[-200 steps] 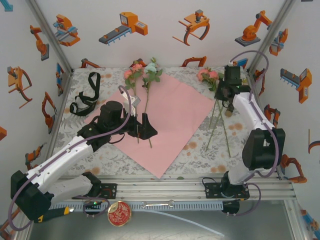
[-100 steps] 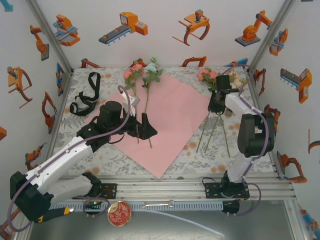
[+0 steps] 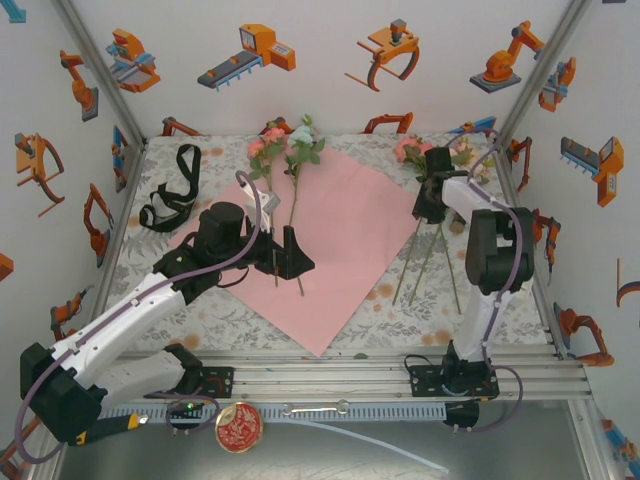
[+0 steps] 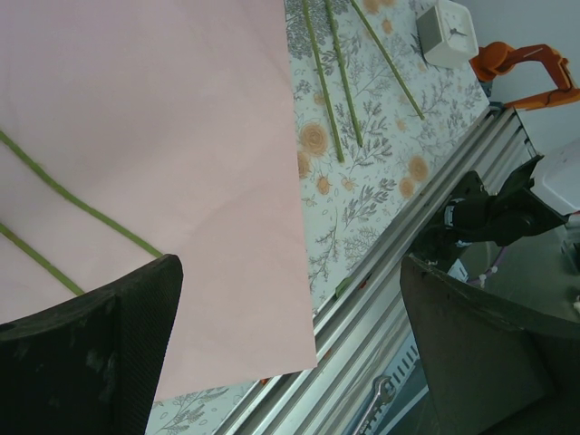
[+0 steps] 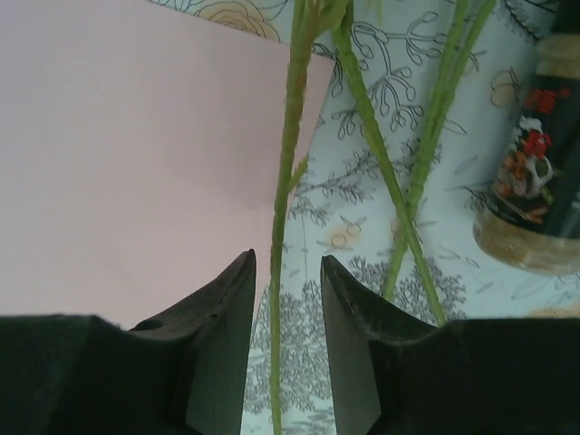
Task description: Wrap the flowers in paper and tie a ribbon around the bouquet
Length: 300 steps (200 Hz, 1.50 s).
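The ribbon [image 3: 168, 198] lies loose at far left, and the left claw [image 3: 290, 255] hangs wide open over the pink paper [image 3: 350, 225], where two flowers [image 3: 290, 150] rest. The right claw [image 5: 288, 263] has come down to the other stems [image 3: 428, 262] by the paper's right corner and is closing. Its jaws are narrowly parted around one stem, so it is probably about to grip it.

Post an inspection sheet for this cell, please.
Surface: flowered tablecloth, flat.
Job's things: pink paper spread out; two flowers with stems on it; other flowers beside it, right; black ribbon loose, far left.
Clutter: small bottle, white clock, round red tin.
Grippers: left gripper over paper, jaws wide; right gripper, jaws apart around one stem.
Cables: purple cables along both arms.
Surroundings: white walls with robot stickers.
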Motion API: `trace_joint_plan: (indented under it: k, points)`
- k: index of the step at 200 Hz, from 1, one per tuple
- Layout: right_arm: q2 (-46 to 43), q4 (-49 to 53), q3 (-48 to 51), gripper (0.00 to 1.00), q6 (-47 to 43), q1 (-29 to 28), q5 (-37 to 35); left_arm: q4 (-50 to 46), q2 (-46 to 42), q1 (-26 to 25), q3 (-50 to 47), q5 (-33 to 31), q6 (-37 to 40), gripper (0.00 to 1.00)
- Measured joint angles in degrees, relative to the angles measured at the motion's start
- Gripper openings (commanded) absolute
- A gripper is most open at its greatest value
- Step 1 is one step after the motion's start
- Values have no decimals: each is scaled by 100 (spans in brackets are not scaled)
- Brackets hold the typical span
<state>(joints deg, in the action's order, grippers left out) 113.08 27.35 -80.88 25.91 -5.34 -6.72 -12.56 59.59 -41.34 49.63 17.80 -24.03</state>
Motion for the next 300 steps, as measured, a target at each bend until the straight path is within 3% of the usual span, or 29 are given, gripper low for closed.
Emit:
trace_joint_plan:
  k: [24,59,101,136,160,196,250,266,300]
  points:
    - [271,-2,-129,0,90,11,-11,-48,0,0,0,-26,24,97]
    - [-162,-20,59,0,61,26,-345,-118,-59,0,-2,-144,39,97]
    - [-2190,-317,745,0,-44,0,-800,-184,-278,2,-2,-654,39,97]
    - [-2850,-645,546,0,118,-326,-354,-245,-535,11,-52,-1207,37,97]
    - [-2127,-721,-157,0,494,-997,319,-323,-890,13,-146,-1641,31,97]
    - [-181,-664,-1790,0,927,-2063,1145,-612,-1482,57,-269,-2210,-57,97]
    - [1958,-348,-3591,0,1360,-2583,1517,-938,-1897,142,-428,-2468,-170,97]
    - [2446,-162,-4052,5,1451,-2636,1604,-938,-1888,168,-435,-2468,-208,97]
    - [3250,358,-4927,26,1443,-2758,1738,-940,-1753,201,-435,-2433,-225,97]
